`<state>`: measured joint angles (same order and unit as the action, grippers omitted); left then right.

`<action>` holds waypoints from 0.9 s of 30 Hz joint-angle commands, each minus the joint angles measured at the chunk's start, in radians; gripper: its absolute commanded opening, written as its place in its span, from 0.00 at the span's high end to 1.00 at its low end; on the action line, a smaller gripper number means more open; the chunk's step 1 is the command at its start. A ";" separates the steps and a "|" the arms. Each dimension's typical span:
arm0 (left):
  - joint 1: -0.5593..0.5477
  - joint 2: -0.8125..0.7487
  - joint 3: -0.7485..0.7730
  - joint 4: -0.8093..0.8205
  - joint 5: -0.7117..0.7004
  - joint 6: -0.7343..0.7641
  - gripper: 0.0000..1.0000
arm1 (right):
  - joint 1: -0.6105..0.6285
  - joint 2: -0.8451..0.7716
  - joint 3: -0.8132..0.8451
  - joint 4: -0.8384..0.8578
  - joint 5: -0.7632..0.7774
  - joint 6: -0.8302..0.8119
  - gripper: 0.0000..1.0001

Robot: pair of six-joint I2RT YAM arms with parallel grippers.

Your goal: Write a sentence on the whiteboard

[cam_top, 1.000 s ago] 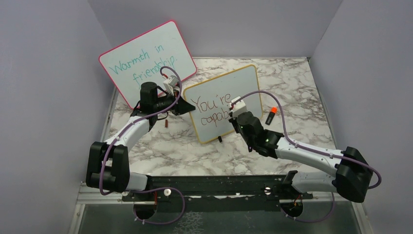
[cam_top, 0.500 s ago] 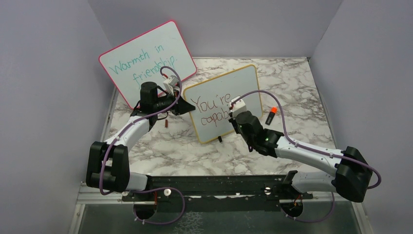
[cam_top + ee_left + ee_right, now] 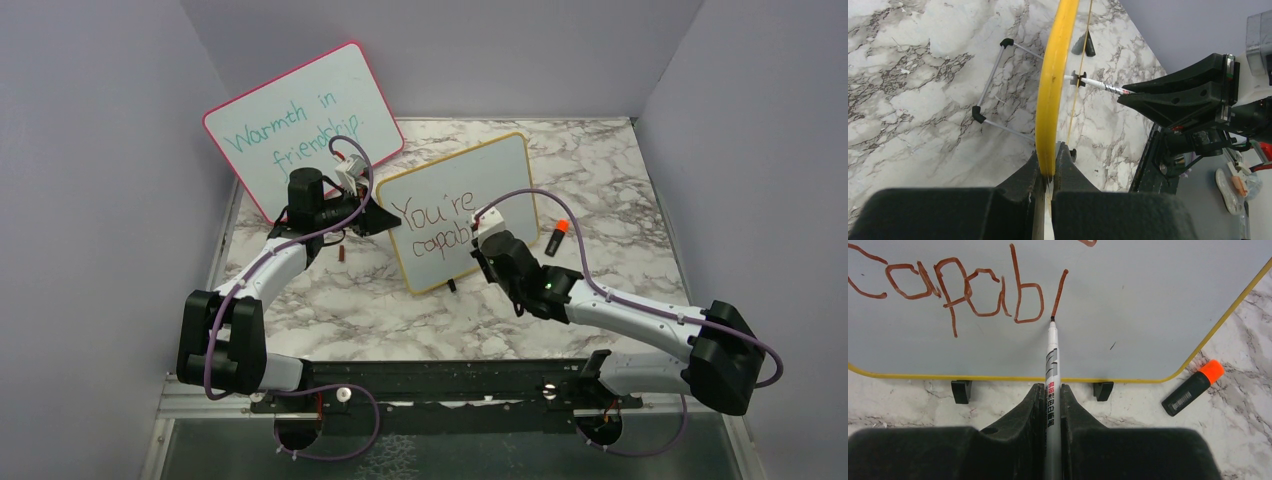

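The yellow-framed whiteboard [image 3: 500,165] stands upright on small black feet at the table's middle. The red-brown sentence [image 3: 436,225] reads "You're" above "capabl"; in the right wrist view the writing [image 3: 968,290] ends in an "l" stroke. My left gripper [image 3: 385,220] is shut on the board's left edge; the left wrist view shows the yellow frame [image 3: 1055,85] pinched between the jaws. My right gripper [image 3: 482,243] is shut on a white marker [image 3: 1052,370]. Its tip touches the board at the foot of the "l".
A pink-framed board [image 3: 300,120] with teal writing leans at the back left. A black marker with an orange end [image 3: 556,238] lies on the marble right of the yellow board, also in the right wrist view [image 3: 1193,387]. A small dark red bit [image 3: 342,254] lies under the left arm.
My right gripper has slid down and slightly left along the board, drawing the "l" stroke. The left arm and the board have not moved.
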<state>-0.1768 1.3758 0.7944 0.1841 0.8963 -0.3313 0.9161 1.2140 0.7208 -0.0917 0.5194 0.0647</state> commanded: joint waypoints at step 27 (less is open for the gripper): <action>-0.004 0.035 0.000 -0.109 -0.109 0.078 1.00 | -0.024 -0.083 -0.043 0.008 0.031 0.030 0.99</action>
<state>-0.1768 1.3758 0.7967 0.1802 0.8967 -0.3294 0.9112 1.1633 0.6994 -0.1390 0.5224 0.0792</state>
